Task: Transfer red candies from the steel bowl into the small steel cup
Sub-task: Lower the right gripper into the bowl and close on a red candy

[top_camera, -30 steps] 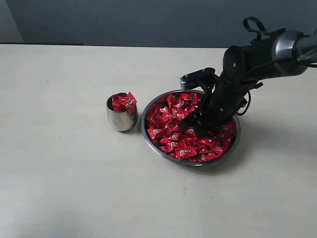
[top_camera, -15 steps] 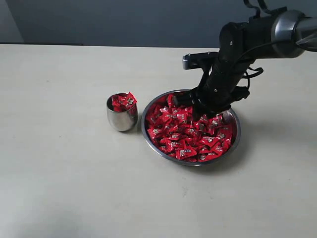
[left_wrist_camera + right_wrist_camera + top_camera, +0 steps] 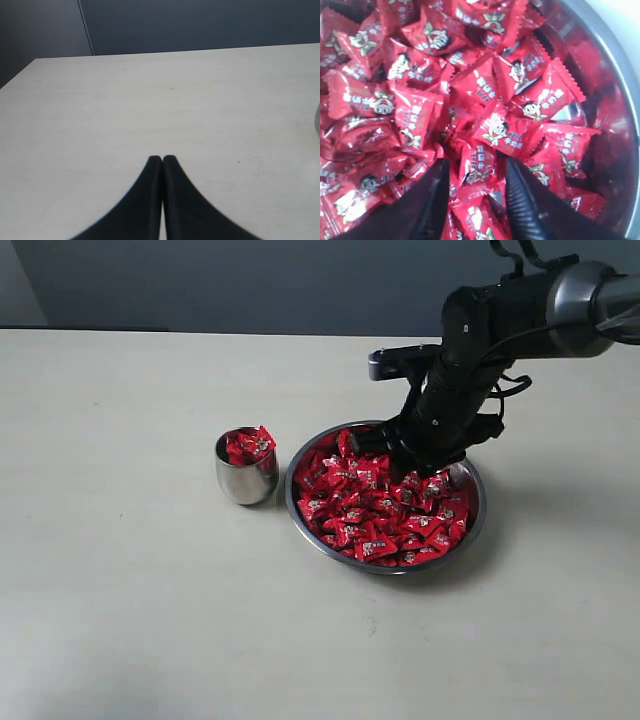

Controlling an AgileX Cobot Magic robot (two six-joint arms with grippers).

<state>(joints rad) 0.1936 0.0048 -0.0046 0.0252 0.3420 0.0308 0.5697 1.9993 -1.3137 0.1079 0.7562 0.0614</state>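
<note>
Since a second ago the right arm (image 3: 520, 325) has lifted. Its hand was then sunk in the candies (image 3: 375, 510) near the middle of the bowl (image 3: 385, 571). Now the hand is raised over the far part of the heap, where it has sat unchanged for the last half second.

The arm comes in from the upper right of the exterior view. Its thick forearm slopes down and leftward, and the wrist bends steeply, so the right hand (image 3: 412, 460) points down into the bowl. The fingertips are at or just above the topmost wrappers.

In the right wrist view the two dark fingers (image 3: 432, 200) stand apart, with the red pile filling the picture beyond them. A candy or two lies in the gap, but I cannot tell whether the fingers press on these or only straddle them.

The bowl sits right of centre on the bench (image 3: 130, 590), still heaped with candies almost to the rim. A bare strip of steel shows along its right wall. The cup (image 3: 245, 485) stands upright just left of the bowl, close but not touching. It holds a few candies, which poke above its lip.

The left arm is out of the exterior view. Its own camera shows the left hand (image 3: 162, 159) with fingers pressed together, empty, over bare bench.
</note>
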